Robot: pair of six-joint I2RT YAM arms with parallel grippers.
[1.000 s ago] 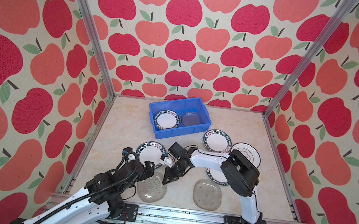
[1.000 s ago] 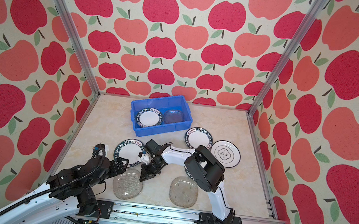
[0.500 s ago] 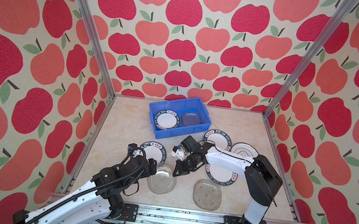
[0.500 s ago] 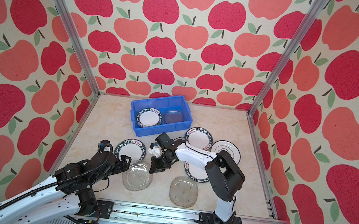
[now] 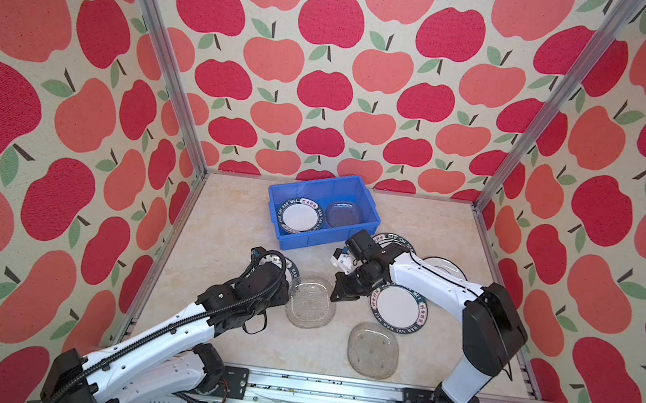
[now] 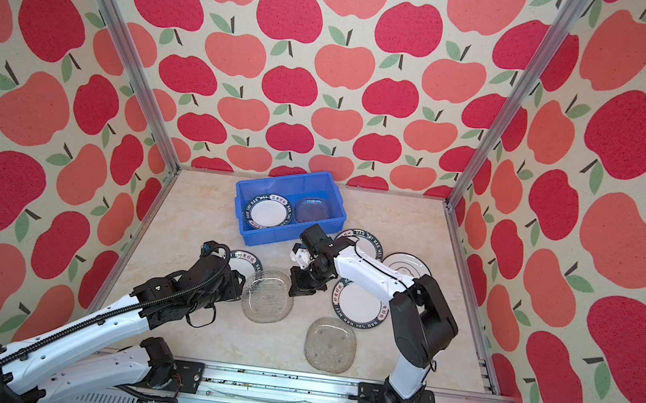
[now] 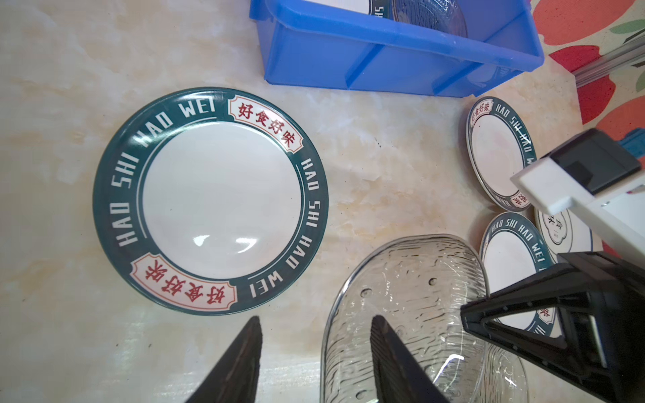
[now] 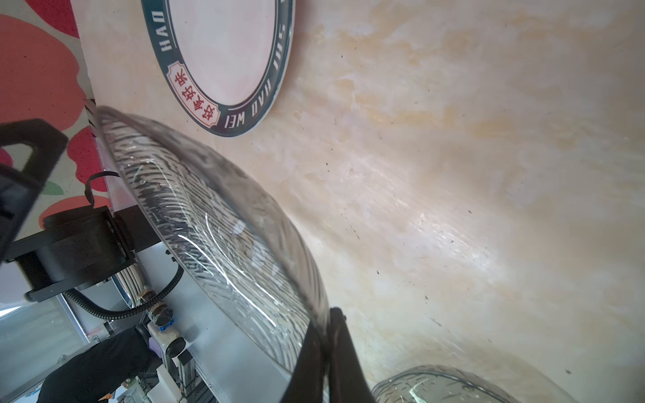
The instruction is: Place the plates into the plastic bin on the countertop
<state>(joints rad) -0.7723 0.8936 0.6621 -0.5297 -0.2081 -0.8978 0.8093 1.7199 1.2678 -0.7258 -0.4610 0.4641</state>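
While my right gripper (image 8: 324,321) pinches the tilted glass plate (image 8: 216,226) by its rim, my left gripper (image 7: 316,318) straddles the opposite edge, jaws apart.

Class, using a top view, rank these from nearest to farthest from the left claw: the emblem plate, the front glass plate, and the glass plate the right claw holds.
1. The held glass plate, right at the left claw.
2. The front glass plate, front, right of centre.
3. The emblem plate, far right.

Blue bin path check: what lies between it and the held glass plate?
Only bare countertop separates blue bin and held glass plate, clearest in the left wrist view.
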